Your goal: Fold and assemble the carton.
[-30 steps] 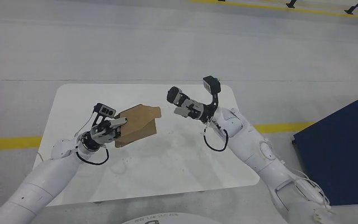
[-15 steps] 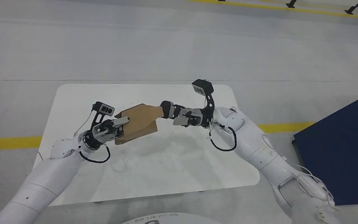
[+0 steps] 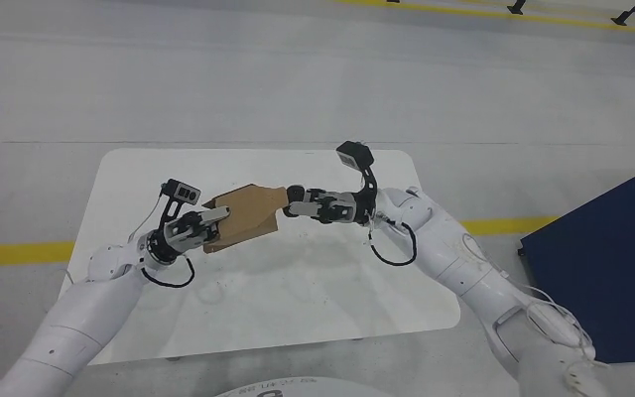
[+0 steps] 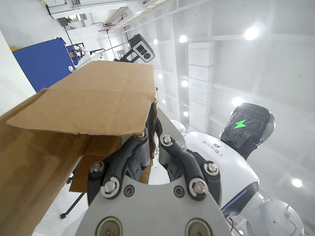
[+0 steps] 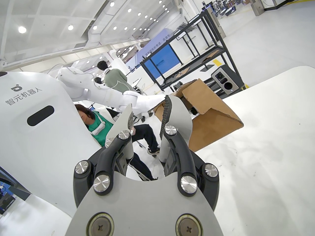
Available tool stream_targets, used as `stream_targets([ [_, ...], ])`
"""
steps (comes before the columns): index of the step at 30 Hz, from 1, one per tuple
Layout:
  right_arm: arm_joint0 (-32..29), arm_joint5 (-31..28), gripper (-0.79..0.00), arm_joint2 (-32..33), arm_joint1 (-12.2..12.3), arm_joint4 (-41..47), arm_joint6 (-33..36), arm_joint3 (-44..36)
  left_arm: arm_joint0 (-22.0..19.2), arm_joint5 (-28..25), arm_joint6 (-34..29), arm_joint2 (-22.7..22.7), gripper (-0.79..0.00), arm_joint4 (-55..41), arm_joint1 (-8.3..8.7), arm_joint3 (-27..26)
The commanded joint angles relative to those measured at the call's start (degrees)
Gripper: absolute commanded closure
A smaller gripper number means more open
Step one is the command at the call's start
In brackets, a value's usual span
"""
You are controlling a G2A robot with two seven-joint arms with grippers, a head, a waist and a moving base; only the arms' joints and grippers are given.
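A brown cardboard carton [image 3: 246,216], partly folded, is held tilted just above the white table [image 3: 327,288] left of its middle. My left gripper [image 3: 210,220] is at the carton's left end; in the left wrist view this gripper [image 4: 153,133] is shut on a torn flap edge of the carton [image 4: 86,104]. My right gripper [image 3: 291,201] is at the carton's right end. In the right wrist view that gripper [image 5: 150,114] is open, and the carton [image 5: 211,116] lies beyond the outside of one finger [image 5: 178,119].
The tabletop in front of and to the right of the carton is bare white. A dark blue block [image 3: 595,268] stands on the floor beyond the table's right side.
My right gripper has moved left from open air to the carton's right end and now has nothing between its fingers. The left gripper has kept its hold, and the carton has barely shifted.
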Motion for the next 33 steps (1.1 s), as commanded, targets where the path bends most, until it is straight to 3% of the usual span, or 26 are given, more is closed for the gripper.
stream_targets([
  [1, 0.3, 0.0, -0.268, 0.0, -0.1, -0.5, 0.0, 0.8, 0.0, -0.2, 0.2, -0.3, 0.000, 0.7, -0.16, 0.0],
  [16, 0.9, 3.1, -0.292, -0.2, -1.6, -2.7, 0.8, 1.7, 0.8, -3.1, 3.1, -2.0, 0.000, 8.5, -0.90, -0.3],
  [33, 2.6, 8.1, -0.262, -0.9, -3.7, -5.8, 1.2, 3.5, 2.7, -3.1, 3.1, -4.5, 0.000, 8.1, -1.32, -3.2],
])
